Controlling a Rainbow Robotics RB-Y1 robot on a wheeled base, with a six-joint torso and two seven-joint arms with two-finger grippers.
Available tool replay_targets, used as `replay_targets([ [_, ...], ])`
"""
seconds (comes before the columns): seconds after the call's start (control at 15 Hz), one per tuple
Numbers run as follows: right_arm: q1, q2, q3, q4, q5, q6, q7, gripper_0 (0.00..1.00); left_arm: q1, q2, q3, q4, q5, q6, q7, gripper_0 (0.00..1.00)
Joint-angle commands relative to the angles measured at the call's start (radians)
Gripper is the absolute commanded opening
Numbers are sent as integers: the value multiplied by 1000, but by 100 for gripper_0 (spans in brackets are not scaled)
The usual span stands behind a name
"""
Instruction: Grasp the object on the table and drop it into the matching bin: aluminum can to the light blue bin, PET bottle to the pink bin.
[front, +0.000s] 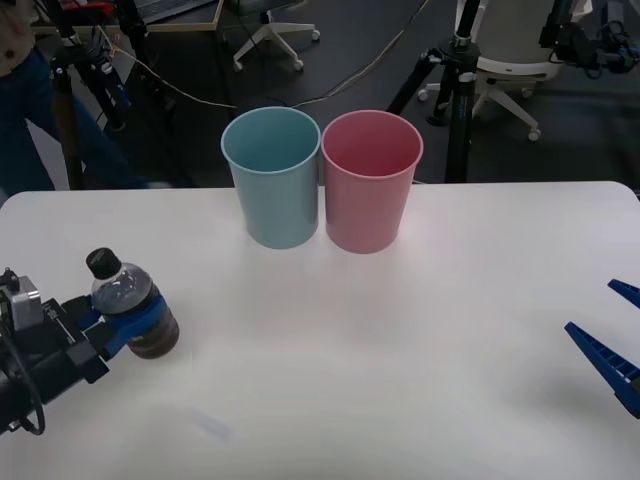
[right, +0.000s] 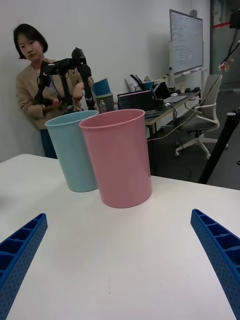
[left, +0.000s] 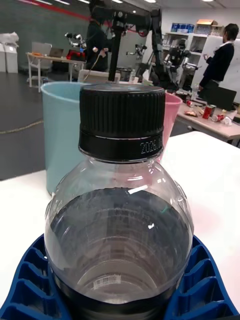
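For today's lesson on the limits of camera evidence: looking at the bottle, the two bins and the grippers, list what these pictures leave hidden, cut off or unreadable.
- Bottle: its middle is partly hidden by the left gripper shut around it in the front view; the picture edge cuts its base off in the left wrist view.
- Pink bin: mostly hidden behind the bottle cap in the left wrist view.
- Bin floors: the rims and walls of the pink bin and blue bin block them.
- Right gripper: cut off by the front view's edge.
- Cap print: partly readable.
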Motion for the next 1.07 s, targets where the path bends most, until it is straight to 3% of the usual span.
replay_targets([
  [0.07,0,0,0,0,0,0,0,100,-3,15,24,-47,1,-7,14,0],
  [0.53,0,0,0,0,0,0,0,100,-98,130,-17,-108,7,36,31,0],
  [0.8,0,0,0,0,0,0,0,100,-250,265,-186,-131,65,199,70,0],
  [0.87,0,0,0,0,0,0,0,100,-304,296,-224,-131,67,217,124,0],
  [1.07,0,0,0,0,0,0,0,100,-416,323,-298,-131,96,242,233,0],
])
